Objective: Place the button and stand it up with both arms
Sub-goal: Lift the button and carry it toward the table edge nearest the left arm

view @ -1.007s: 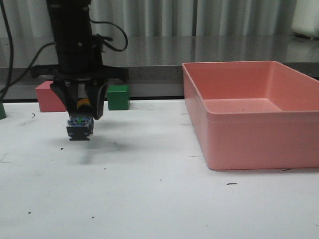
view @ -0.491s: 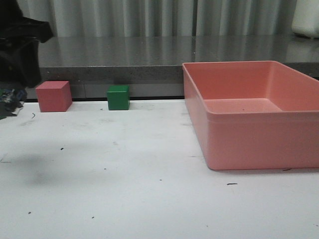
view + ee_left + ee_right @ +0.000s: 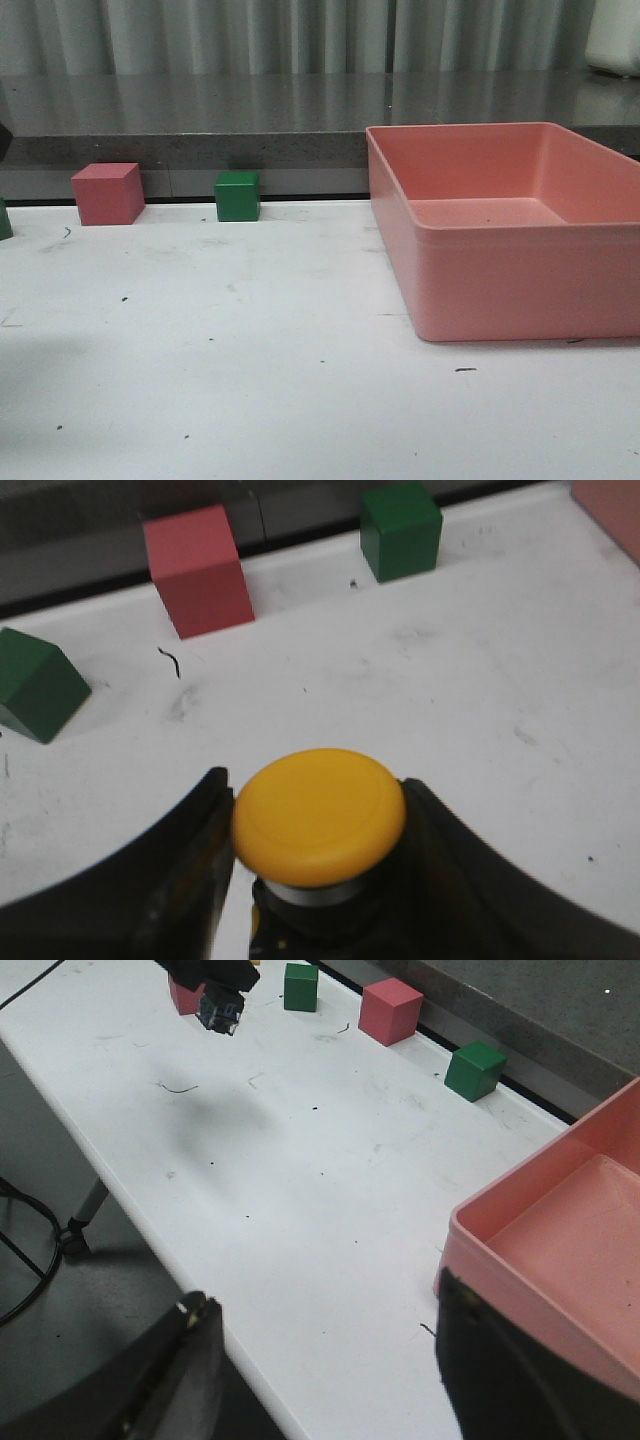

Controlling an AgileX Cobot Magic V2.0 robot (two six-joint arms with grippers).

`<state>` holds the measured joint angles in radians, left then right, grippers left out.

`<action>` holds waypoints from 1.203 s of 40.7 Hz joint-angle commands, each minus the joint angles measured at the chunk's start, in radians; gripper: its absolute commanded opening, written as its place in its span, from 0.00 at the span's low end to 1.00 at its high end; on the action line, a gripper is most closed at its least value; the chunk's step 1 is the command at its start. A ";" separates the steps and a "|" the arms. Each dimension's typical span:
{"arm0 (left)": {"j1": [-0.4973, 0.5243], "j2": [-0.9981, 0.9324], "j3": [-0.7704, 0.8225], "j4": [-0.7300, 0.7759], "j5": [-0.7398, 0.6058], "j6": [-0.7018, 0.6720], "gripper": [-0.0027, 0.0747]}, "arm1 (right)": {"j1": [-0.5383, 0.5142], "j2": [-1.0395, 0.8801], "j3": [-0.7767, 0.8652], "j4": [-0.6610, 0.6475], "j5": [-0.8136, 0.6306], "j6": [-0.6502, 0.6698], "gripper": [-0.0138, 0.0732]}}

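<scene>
Yellow button (image 3: pixel 318 818) is pinched in the left claw (image 3: pixel 310 880) near the red cube (image 3: pixel 198 572); a loose grip could drop it. Right claw (image 3: pixel 320 1380) gapes empty.

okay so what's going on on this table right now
The left gripper is shut on the button, yellow cap between its fingers, held above the white table, off to the side beyond the front camera's view. The right gripper is open and holds nothing, hanging over the table's near edge beside the pink bin. Red and green cubes sit along the back edge. The button is not yet set down.
</scene>
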<state>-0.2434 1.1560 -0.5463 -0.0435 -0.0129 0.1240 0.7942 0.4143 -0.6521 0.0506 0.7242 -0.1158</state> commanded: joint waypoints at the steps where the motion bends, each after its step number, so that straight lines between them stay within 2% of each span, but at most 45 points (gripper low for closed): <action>1: -0.003 -0.044 0.086 -0.020 -0.337 -0.006 0.28 | -0.003 0.005 -0.025 -0.006 -0.081 -0.010 0.71; 6: -0.037 -0.025 0.169 -0.020 -0.551 -0.012 0.28 | -0.003 0.005 -0.025 -0.006 -0.081 -0.010 0.71; 17: -0.077 0.136 0.183 -0.020 -0.748 -0.012 0.28 | -0.003 0.005 -0.025 -0.006 -0.081 -0.010 0.71; 28: -0.077 0.317 0.183 -0.020 -1.049 -0.012 0.28 | -0.003 0.005 -0.025 -0.006 -0.081 -0.010 0.71; 32: -0.077 0.371 0.183 -0.020 -1.111 -0.019 0.28 | -0.003 0.005 -0.025 -0.006 -0.081 -0.010 0.71; 36: -0.077 0.419 0.183 -0.018 -1.172 -0.095 0.28 | -0.003 0.005 -0.025 -0.006 -0.081 -0.010 0.71; 49: -0.077 0.559 0.183 0.008 -1.331 -0.098 0.28 | -0.003 0.005 -0.025 -0.006 -0.081 -0.010 0.71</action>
<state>-0.3132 1.7183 -0.3452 -0.0373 -1.1231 0.0402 0.7942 0.4143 -0.6521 0.0506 0.7242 -0.1158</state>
